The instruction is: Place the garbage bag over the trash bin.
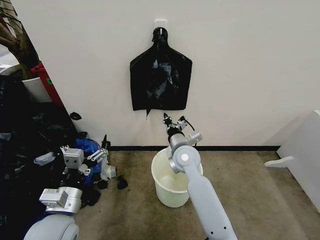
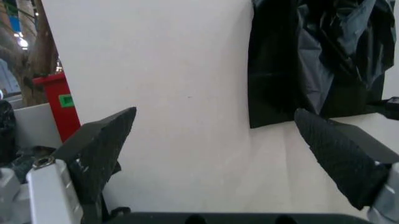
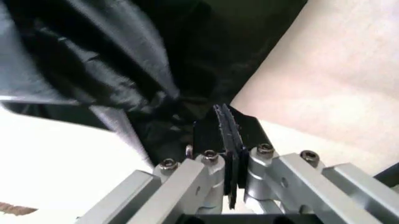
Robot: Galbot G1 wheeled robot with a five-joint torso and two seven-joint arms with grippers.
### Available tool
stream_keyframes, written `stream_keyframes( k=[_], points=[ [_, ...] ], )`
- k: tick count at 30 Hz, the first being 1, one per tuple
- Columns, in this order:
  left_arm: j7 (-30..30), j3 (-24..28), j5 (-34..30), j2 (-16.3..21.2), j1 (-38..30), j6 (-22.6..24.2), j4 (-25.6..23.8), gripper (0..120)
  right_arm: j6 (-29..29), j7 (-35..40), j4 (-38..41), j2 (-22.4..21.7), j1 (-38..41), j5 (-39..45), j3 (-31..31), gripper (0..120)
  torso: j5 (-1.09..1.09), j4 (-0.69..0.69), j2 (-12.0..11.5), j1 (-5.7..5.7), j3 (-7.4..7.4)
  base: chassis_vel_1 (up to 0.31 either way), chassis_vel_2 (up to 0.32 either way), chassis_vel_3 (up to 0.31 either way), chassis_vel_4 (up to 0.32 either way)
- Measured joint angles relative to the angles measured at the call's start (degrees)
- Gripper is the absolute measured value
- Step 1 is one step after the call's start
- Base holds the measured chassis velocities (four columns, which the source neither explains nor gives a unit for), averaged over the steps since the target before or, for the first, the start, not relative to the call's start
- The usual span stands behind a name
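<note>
Black pads of the right gripper (image 3: pixel 227 135) are pressed together just below the bottom edge of the bag bundle (image 1: pixel 161 77) hanging on the wall; whether they pinch plastic cannot be told. Left gripper (image 2: pixel 218 154) jaws are spread wide, empty, raised beside the bag heap (image 1: pixel 30 145). Bin (image 1: pixel 162 192) stands on the floor below the right arm.

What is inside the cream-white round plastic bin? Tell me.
The cream-white round plastic trash bin shows bare pale inner wall with no bag lining it. The right arm crosses over its rim, hiding the right part of the inside.
</note>
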Motion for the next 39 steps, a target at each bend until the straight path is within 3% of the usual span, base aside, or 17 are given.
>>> stream_keyframes(
  k=[7,16,39],
  points=[
    [0.0,0.06,-0.23,0.46,-0.36,-0.09,0.71,100,0.35,-6.09,0.78,0.0,-1.13,-1.12,0.88,1,0.0,0.0,0.0,0.0,0.0,0.0,0.0,0.0,0.0],
    [0.02,0.03,-0.32,0.9,-0.5,-0.08,1.06,100,0.79,-8.99,-1.84,0.0,0.85,-0.19,3.15,30,0.0,0.0,0.0,0.0,0.0,0.0,0.0,0.0,0.0],
    [0.02,0.04,-0.21,0.86,-0.06,0.01,0.39,100,0.12,-10.56,-6.58,0.0,5.82,0.14,3.33,20,0.0,0.0,0.0,0.0,0.0,0.0,0.0,0.0,0.0]
  ],
)
